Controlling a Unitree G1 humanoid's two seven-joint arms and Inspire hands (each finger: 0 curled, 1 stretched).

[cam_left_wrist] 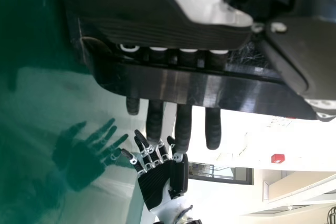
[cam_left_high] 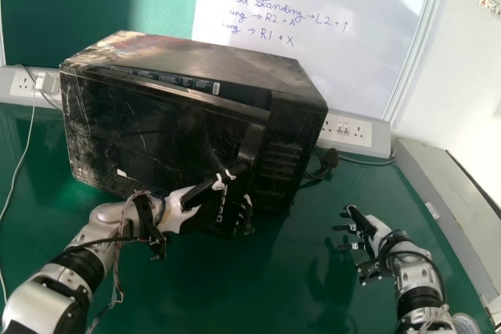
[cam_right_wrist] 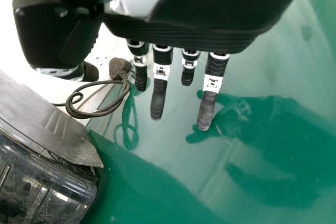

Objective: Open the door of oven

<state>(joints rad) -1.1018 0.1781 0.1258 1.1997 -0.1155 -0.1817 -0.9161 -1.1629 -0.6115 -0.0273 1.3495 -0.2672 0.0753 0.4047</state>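
- Left hand, white and black with a silver forearm (cam_left_high: 178, 210): positioned at the lower right part of the oven front, in the head view.
- Left-hand fingers (cam_left_wrist: 182, 127): only slightly bent, passed behind the glossy black curved door handle (cam_left_high: 252, 145); fingertips project past its far edge.
- Left thumb (cam_left_wrist: 283, 59): laid across the opposite side of the handle, so that the handle sits between thumb and fingers. Contact pressure cannot be determined.
- Right hand, white and black (cam_left_high: 374, 232): located above the table, to the right of the oven and well apart from it. Fingers (cam_right_wrist: 159, 98) extended, slightly bent and spread.
- Black box-shaped oven, scuffed (cam_left_high: 211, 60): upright on the glossy green table (cam_left_high: 313, 287), left of centre in the head view.
- Oven orientation: front toward the robot; long axis left to right, skewed, with the right end nearer the robot.
- Dark oven door (cam_left_high: 149, 142): slightly ajar; a wedge-shaped gap along its top widens toward the handle side. The slotted control panel (cam_left_high: 283, 158) is at the right end of the front.
- Black plug with coiled cable (cam_left_high: 330, 159): beside the oven's right end.
- White board with handwriting (cam_left_high: 313, 52): behind the oven.
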